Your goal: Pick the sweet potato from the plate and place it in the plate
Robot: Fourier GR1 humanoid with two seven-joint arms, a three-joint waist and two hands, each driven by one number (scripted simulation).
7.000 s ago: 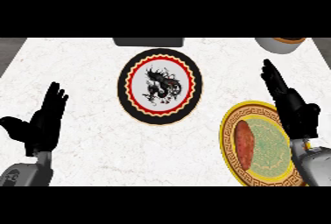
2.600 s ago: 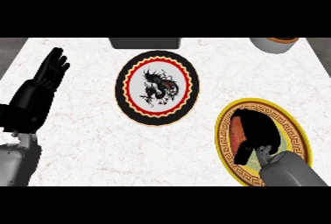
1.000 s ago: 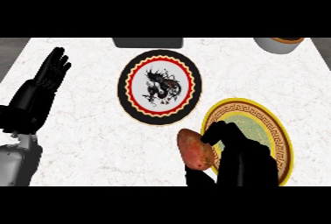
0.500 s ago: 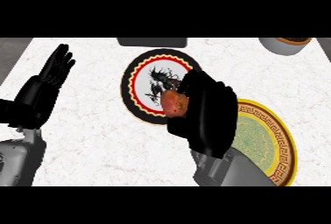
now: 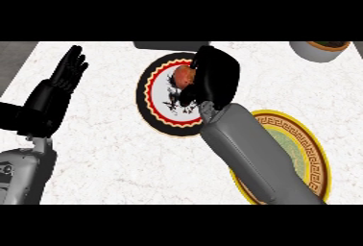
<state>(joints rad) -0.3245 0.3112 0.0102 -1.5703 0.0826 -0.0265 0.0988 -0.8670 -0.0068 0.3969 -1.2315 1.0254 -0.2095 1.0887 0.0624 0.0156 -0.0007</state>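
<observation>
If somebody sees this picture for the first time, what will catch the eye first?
The right hand, curled round the orange sweet potato, over the black-rimmed plate in the middle. Then the yellow plate at the right, partly under the forearm, and the open left hand at the left.

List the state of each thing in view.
right hand: shut on sweet potato.
sweet potato: held over black-rimmed plate.
left hand: open, resting at left, fingers up.
black-rimmed plate: lying flat, partly under right hand.
yellow-rimmed plate: lying flat, partly hidden by forearm.
</observation>
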